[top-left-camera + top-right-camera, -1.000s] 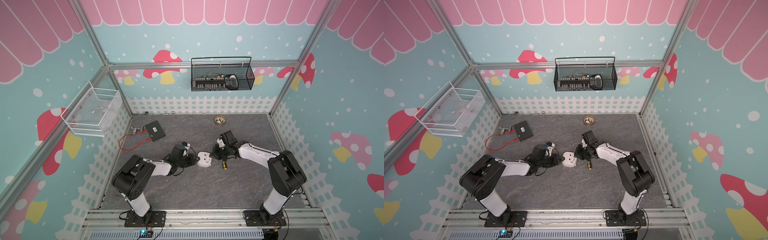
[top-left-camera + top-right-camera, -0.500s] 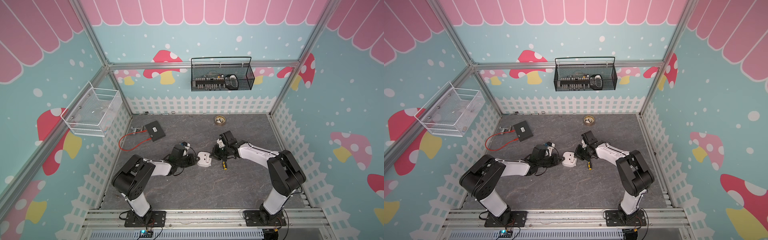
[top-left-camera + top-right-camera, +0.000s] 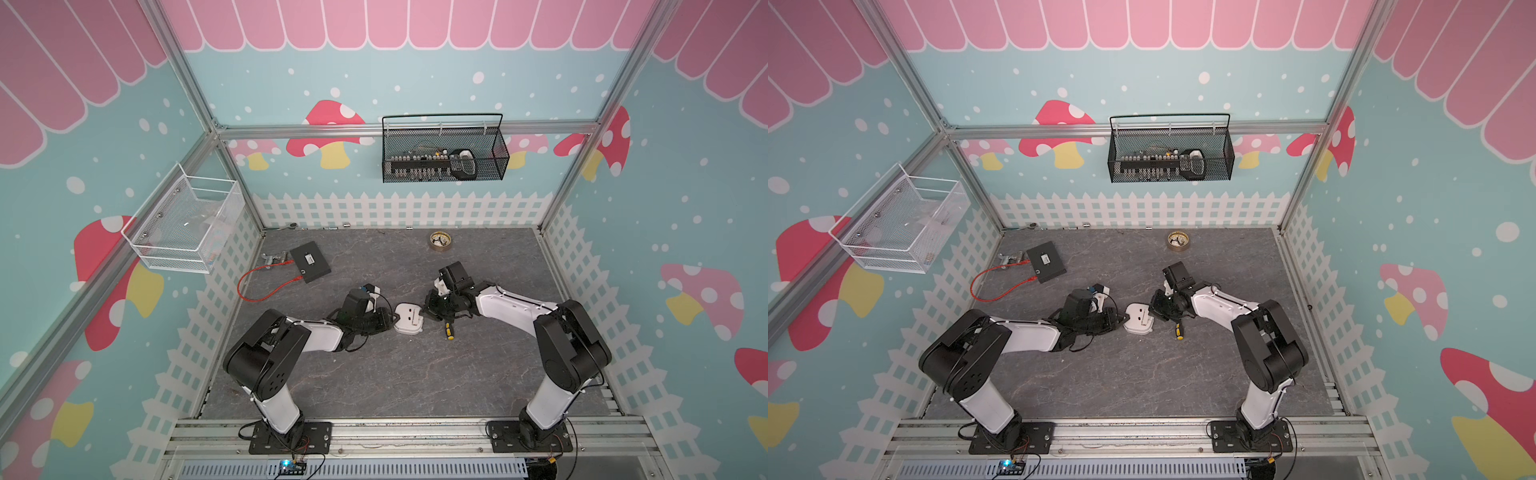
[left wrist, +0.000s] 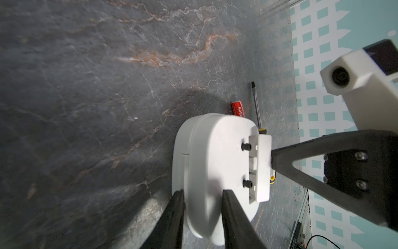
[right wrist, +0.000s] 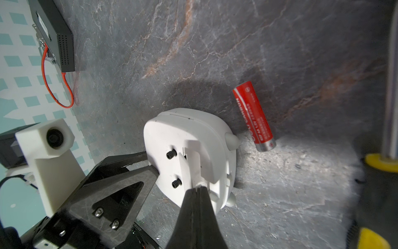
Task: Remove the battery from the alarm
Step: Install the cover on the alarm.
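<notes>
Grey stone floor (image 5: 215,43) — battery (image 5: 254,116) beside alarm (image 5: 189,151)

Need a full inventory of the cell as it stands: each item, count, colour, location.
alarm: 1, white, mid-table, back up
battery: 1, red, lying on the table beside the alarm, out of it
screwdriver: 1, black-yellow handle, on the table by the battery
brass disc: 1, near the back fence
black box: 1, red cable attached, back left
black mesh basket: 1, back wall
white mesh basket: 1, left wall
table: 1, grey
left gripper: 1, black, jaws clamping the alarm's edge
right gripper: 1, black, jaws shut, tip at the alarm's back
</notes>
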You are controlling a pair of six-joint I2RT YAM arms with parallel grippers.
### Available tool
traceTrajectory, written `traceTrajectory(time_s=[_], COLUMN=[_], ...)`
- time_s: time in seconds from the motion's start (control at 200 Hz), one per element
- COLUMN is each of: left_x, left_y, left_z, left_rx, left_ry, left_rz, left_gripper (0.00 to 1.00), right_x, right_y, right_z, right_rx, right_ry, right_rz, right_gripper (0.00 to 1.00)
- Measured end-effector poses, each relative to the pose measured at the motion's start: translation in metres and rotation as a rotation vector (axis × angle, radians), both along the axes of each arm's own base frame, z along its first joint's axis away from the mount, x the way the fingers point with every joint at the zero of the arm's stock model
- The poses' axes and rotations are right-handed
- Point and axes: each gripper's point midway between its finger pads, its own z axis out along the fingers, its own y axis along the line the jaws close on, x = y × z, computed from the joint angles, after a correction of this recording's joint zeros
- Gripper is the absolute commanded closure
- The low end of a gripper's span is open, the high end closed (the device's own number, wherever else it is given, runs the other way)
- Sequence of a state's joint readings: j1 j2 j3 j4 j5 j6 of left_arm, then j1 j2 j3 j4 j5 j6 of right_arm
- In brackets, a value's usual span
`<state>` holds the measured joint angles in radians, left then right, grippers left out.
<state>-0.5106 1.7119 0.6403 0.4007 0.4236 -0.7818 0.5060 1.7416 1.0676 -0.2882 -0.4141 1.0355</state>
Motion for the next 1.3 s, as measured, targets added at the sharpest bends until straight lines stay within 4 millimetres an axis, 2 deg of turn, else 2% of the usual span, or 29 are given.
traceTrajectory(time_s=[0.961, 1.126, 1.301], left_x=[0.0003, 0.0002, 0.0002], left_y=[0.0030, 0.0028, 0.0028], left_z=[-0.0005, -0.0003, -0.0005], left_rx=[-0.009, -0.011, -0.011], left_ry=[-0.001, -0.001, -0.001], left_rz=[0.002, 0.000, 0.000], left_gripper=[0.68, 0.68, 0.68], right_x=[0.0013, 0.0011, 0.0008], right_y=[0.0063, 0.0063, 0.0065], right_z=[-0.0052, -0.0053, -0.0056], right_rx=[-0.006, -0.006, -0.009], right_ry=[0.014, 0.017, 0.017], right_rz=[0.003, 0.001, -0.001], right_gripper=[1.00, 0.96, 0.86])
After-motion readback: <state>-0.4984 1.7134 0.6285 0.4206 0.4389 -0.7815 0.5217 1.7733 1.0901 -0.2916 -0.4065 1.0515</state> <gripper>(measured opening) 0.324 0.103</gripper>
